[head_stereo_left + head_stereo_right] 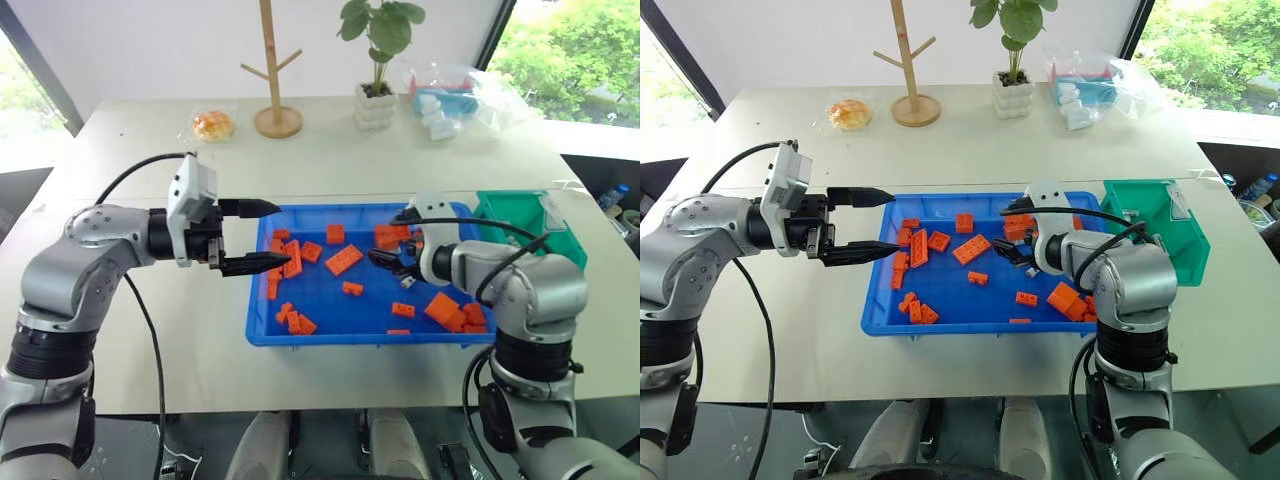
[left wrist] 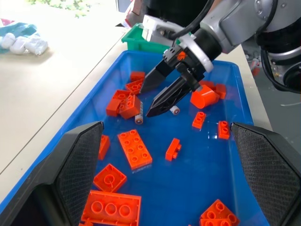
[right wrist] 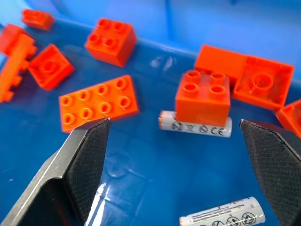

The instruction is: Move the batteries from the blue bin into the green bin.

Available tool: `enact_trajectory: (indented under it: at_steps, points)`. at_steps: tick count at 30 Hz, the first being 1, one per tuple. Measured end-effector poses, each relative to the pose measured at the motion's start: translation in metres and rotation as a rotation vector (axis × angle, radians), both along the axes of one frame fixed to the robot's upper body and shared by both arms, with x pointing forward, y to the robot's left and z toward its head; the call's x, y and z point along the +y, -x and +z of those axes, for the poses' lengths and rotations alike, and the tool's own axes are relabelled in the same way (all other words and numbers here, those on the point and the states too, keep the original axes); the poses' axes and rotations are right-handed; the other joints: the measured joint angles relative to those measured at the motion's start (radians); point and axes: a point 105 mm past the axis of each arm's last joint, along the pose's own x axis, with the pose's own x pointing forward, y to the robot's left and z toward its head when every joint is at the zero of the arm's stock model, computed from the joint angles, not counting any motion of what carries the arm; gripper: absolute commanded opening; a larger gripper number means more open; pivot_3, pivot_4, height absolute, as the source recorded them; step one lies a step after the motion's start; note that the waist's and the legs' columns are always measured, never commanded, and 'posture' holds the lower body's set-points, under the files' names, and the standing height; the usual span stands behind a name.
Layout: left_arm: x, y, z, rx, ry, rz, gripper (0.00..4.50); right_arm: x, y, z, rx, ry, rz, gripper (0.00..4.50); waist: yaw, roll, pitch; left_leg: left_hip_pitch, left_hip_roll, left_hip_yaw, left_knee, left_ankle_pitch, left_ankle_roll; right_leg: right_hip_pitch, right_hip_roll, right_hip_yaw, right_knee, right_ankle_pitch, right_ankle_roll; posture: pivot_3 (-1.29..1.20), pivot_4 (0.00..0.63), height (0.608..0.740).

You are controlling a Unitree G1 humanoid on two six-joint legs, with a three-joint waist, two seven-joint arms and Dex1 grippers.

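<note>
Right gripper poised over batteries in the blue bin, jaws wide apart, nothing held.

Two batteries on the bin floor: the near battery lies free, the far battery is tucked against an orange brick. I'd take the free one first, jaws straddling it across its length, then carry to the green bin. Far one shows a CE mark; other print unreadable. Left gripper jaws apart, empty, over the bin's left edge.
</note>
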Motion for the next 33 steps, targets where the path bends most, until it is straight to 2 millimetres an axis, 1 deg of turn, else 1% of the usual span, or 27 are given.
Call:
enact_trajectory:
  at_steps: [7,12,18,23,26,27,30,31,33]
  points:
    - [-0.001,0.0,0.003,-0.009,0.0,-0.003,4.5,-0.006,-0.01,-0.007,-0.001,0.003,-0.039,4.5,-0.005,0.0,0.0,0.0,0.001,0.0,0.0,0.0,0.0,0.0,0.001,0.0,0.0,0.0,0.0,0.0,0.15,0.693]
    - [-0.001,-0.001,0.003,-0.011,0.0,0.0,4.5,-0.004,-0.016,-0.014,0.006,-0.002,-0.044,4.5,-0.005,0.0,0.0,0.0,0.001,0.0,0.0,0.0,0.0,0.0,0.001,0.0,0.0,0.0,0.0,0.0,0.15,0.693]
    - [0.0,-0.001,0.003,-0.013,0.001,0.008,4.5,-0.001,-0.022,-0.009,-0.024,-0.002,-0.042,4.5,-0.004,0.0,0.0,0.0,0.001,0.0,0.0,0.0,0.0,0.0,0.001,0.0,0.0,0.0,0.0,0.0,0.15,0.693]
    - [0.0,-0.002,0.003,-0.017,0.003,0.013,4.5,0.004,-0.026,-0.01,-0.036,0.0,-0.032,4.5,-0.006,0.0,0.0,0.0,0.001,0.0,0.0,0.0,0.0,0.0,0.001,0.0,0.0,0.0,0.0,0.0,0.15,0.693]
    - [-0.001,-0.002,0.004,-0.023,0.005,0.012,4.5,0.004,-0.028,-0.012,-0.036,-0.001,-0.035,3.65,-0.006,0.0,0.0,0.001,0.001,0.0,0.0,0.0,0.0,0.0,0.001,0.0,0.0,0.0,0.0,0.0,0.15,0.693]
    - [-0.001,-0.002,0.004,-0.025,0.005,0.012,4.5,0.003,-0.029,-0.014,-0.033,0.0,-0.036,3.19,-0.006,0.0,0.0,0.001,0.001,0.0,0.0,0.0,0.0,0.0,0.001,0.0,0.0,0.0,0.0,0.0,0.15,0.693]
    - [-0.001,-0.002,0.004,-0.028,0.006,0.011,4.5,0.005,-0.029,-0.017,-0.035,0.012,-0.028,1.56,-0.006,0.0,0.0,0.001,0.001,0.0,0.0,0.0,0.0,0.0,0.001,0.0,0.0,0.0,0.0,0.0,0.15,0.693]
    - [-0.001,-0.002,0.004,-0.029,0.006,0.011,4.5,0.006,-0.029,-0.017,-0.043,0.016,-0.026,1.18,-0.006,0.0,0.0,0.001,0.001,0.0,0.0,0.0,0.0,0.0,0.001,0.0,0.0,0.0,0.0,0.0,0.15,0.693]
    - [-0.001,-0.002,0.004,-0.03,0.006,0.01,4.5,0.006,-0.029,-0.018,-0.047,0.018,-0.024,1.19,-0.006,0.0,0.0,0.001,0.001,0.0,0.0,0.0,0.0,0.0,0.001,0.0,0.0,0.0,0.0,0.0,0.15,0.693]
